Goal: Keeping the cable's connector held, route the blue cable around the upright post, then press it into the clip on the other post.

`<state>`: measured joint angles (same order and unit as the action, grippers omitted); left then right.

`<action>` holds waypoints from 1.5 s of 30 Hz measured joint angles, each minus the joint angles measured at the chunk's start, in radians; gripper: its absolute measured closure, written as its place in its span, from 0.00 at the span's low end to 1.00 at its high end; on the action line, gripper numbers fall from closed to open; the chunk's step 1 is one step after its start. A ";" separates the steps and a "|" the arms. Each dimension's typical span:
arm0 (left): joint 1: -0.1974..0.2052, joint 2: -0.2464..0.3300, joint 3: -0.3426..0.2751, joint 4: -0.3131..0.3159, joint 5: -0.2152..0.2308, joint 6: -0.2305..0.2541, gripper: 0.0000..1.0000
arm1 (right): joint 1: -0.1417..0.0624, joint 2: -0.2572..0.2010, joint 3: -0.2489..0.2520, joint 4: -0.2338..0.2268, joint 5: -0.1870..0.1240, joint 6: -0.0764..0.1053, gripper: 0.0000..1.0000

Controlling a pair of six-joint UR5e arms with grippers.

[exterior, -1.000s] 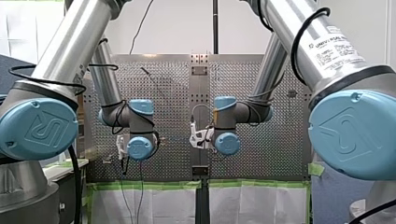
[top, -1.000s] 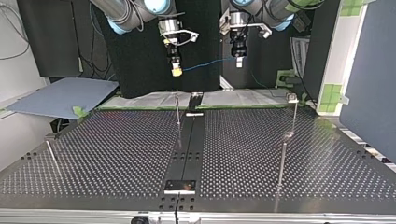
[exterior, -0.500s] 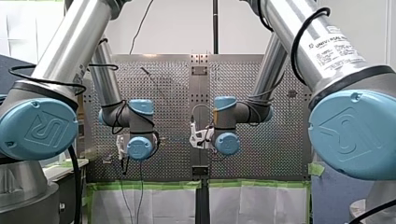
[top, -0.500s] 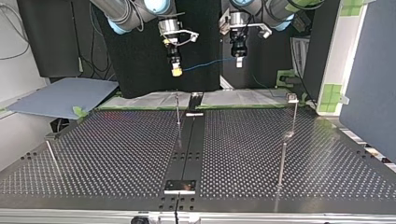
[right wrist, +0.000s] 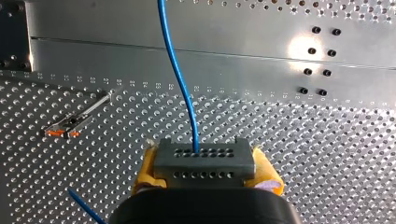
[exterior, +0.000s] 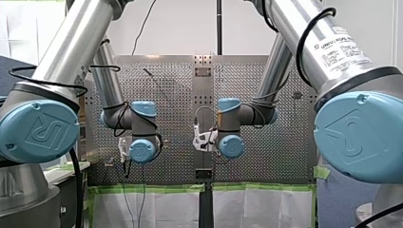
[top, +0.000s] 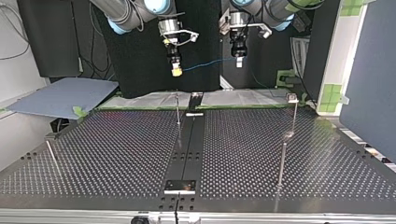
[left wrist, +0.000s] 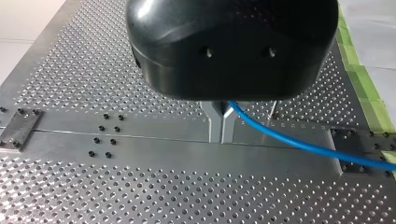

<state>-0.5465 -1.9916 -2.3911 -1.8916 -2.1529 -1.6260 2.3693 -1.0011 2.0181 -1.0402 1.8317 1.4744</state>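
above the desk's far edge, the blue cable is held at its connector end and partway along

in the top view the right gripper (top: 176,70) is seen at the left and the left gripper (top: 238,60) at the right, both hung high over the far edge of the perforated desk (top: 116,154). the blue cable (top: 210,62) is stretched between them in a shallow sag, well clear of the desk. in the right wrist view the grey connector (right wrist: 204,156) is clamped between the yellow pads (right wrist: 148,165), and the cable is seen leaving its row of holes and running away ahead of the gripper. in the left wrist view the metal fingers (left wrist: 215,119) are closed together on the cable, which leads off to one side from under the black gripper body. a thin upright post (top: 178,109) is set near the middle of the desk's far edge, below the right gripper. a second post (top: 294,116), topped by a small clip (top: 293,98), is set at the top view's right, well apart from the first. neither post is touched by the cable. a third post (top: 281,163) is seen nearer the camera, and a tilted rod (top: 52,156) at the view's left
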 joint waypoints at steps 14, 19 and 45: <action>0.007 -0.023 -0.003 -0.004 0.000 0.003 1.00 | 0.000 0.000 0.000 0.000 0.000 0.000 1.00; 0.009 -0.065 -0.003 -0.004 0.000 0.003 1.00 | 0.000 0.000 0.000 0.000 0.000 0.000 1.00; 0.009 -0.083 -0.003 -0.005 0.000 0.003 1.00 | 0.033 0.074 -0.061 0.074 0.067 -0.073 1.00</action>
<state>-0.5373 -2.0744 -2.3942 -1.8962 -2.1528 -1.6229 2.4020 -0.9268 1.9569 -0.9659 1.8989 1.4016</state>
